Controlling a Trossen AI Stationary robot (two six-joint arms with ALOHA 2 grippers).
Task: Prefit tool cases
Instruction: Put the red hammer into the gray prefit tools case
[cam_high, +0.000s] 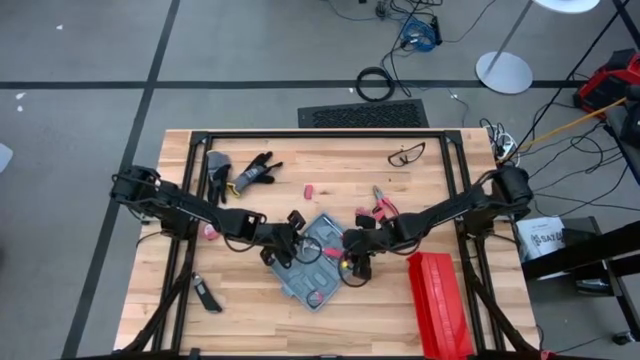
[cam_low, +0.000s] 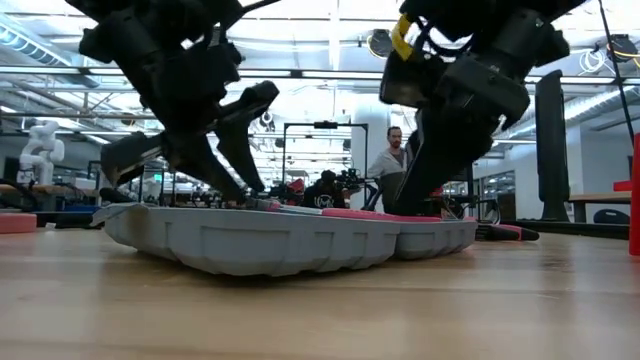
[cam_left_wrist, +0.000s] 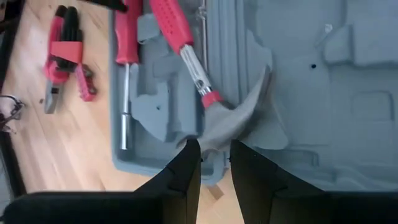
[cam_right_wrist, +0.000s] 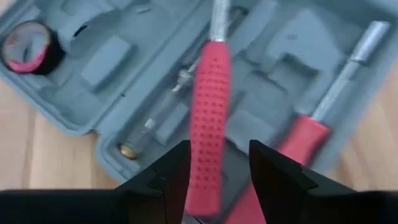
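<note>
The blue-grey tool case (cam_high: 318, 262) lies open and flat on the wooden table, its grey moulded slots facing up. A hammer with a red dotted handle (cam_right_wrist: 209, 118) and a grey head (cam_left_wrist: 231, 121) lies across the inside of the case. My left gripper (cam_left_wrist: 215, 163) is shut on the head. My right gripper (cam_right_wrist: 216, 160) is open, its fingers standing on either side of the handle's free end, with a gap showing on one side. A red-handled driver (cam_right_wrist: 329, 112) lies in the case beside the hammer. My left gripper pinches one end of the hammer's grey head (cam_left_wrist: 210, 142) between its two fingertips. The fingers slant down from the table's left side. The red neck and handle run away from the fingers over the case's slots.
A black and pink roll (cam_right_wrist: 28, 46) sits in a corner slot of the case. A long red ribbed box (cam_high: 436, 300) stands at the near right. Red pliers (cam_high: 382, 208), black gloves (cam_high: 250, 172), glasses (cam_high: 405, 155) and a dark tool (cam_high: 207, 295) lie around.
</note>
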